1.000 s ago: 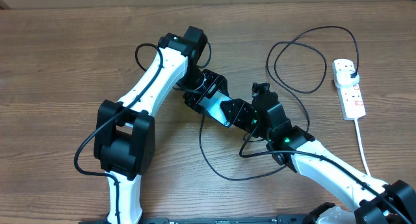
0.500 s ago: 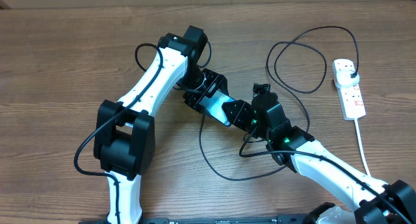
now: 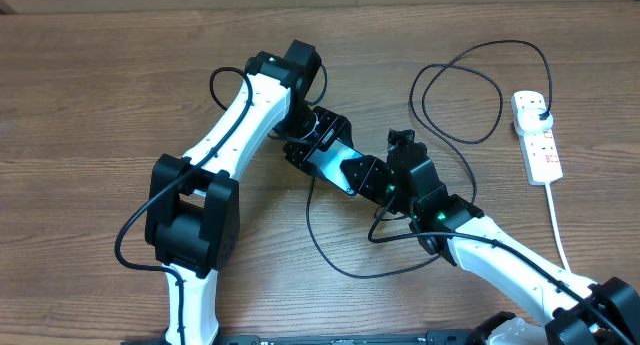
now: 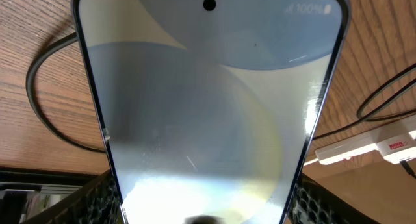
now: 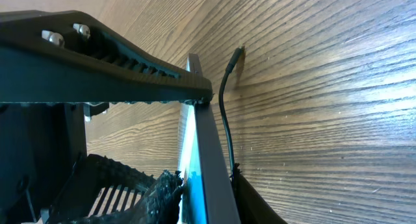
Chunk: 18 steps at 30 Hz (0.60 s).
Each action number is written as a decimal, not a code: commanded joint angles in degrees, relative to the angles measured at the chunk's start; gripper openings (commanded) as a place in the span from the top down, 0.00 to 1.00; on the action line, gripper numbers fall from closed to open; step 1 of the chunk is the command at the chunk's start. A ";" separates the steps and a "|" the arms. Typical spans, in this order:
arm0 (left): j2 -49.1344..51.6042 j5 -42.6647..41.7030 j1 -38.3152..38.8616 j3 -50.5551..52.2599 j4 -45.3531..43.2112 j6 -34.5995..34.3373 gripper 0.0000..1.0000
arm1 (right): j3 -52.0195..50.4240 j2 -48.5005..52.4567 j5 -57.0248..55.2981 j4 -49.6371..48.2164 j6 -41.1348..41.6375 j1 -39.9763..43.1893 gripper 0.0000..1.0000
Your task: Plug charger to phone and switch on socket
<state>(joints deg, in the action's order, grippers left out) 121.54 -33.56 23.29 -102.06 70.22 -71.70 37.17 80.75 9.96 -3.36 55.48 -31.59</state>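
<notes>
The phone (image 3: 328,167) is held off the table between both grippers, its light blue screen filling the left wrist view (image 4: 208,107). My left gripper (image 3: 316,145) is shut on one end, its fingers at both long edges (image 4: 205,208). My right gripper (image 3: 373,179) is closing on the other end; the right wrist view shows the phone edge-on (image 5: 207,146) between its fingers (image 5: 205,188). The charger cable (image 3: 322,247) loops under the arms. Its connector tip (image 5: 239,52) lies free on the table beside the phone. The socket (image 3: 537,137) lies far right with the black plug (image 3: 541,111) in it.
The socket's thick white cord (image 3: 556,225) runs toward the front right edge. Large loops of the black cable (image 3: 470,51) lie between the arms and the socket. The socket also shows at the right of the left wrist view (image 4: 377,145). The table is brown wood.
</notes>
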 commanded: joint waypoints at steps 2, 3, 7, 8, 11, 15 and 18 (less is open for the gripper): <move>-0.31 -0.33 0.42 -1.64 -0.02 -0.74 0.42 | 1.27 0.09 0.39 0.48 0.24 -0.28 0.74; -0.31 -0.33 0.42 -1.64 -0.02 -0.74 0.41 | 1.27 0.09 0.42 0.50 0.26 -0.28 0.74; -0.31 -0.39 0.42 -1.64 0.00 -0.74 0.41 | 1.27 0.13 0.39 0.50 0.26 -0.28 0.80; -0.31 -0.48 0.42 -1.64 0.00 -0.72 0.41 | 1.27 0.13 0.39 0.48 0.26 -0.28 0.81; -0.31 -0.52 0.42 -1.64 0.00 -0.72 0.38 | 1.27 0.26 0.37 0.42 0.26 -0.28 0.83; -0.31 -0.52 0.42 -1.64 0.00 -0.72 0.37 | 1.27 0.28 0.37 0.33 0.28 -0.28 0.86; -0.31 -0.52 0.42 -1.64 -0.07 -0.74 0.33 | 1.27 0.28 0.39 0.00 0.28 -0.28 0.88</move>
<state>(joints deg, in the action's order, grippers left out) 121.54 -33.43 23.29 -102.06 70.17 -71.70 37.41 80.75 10.55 -3.38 56.10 -31.59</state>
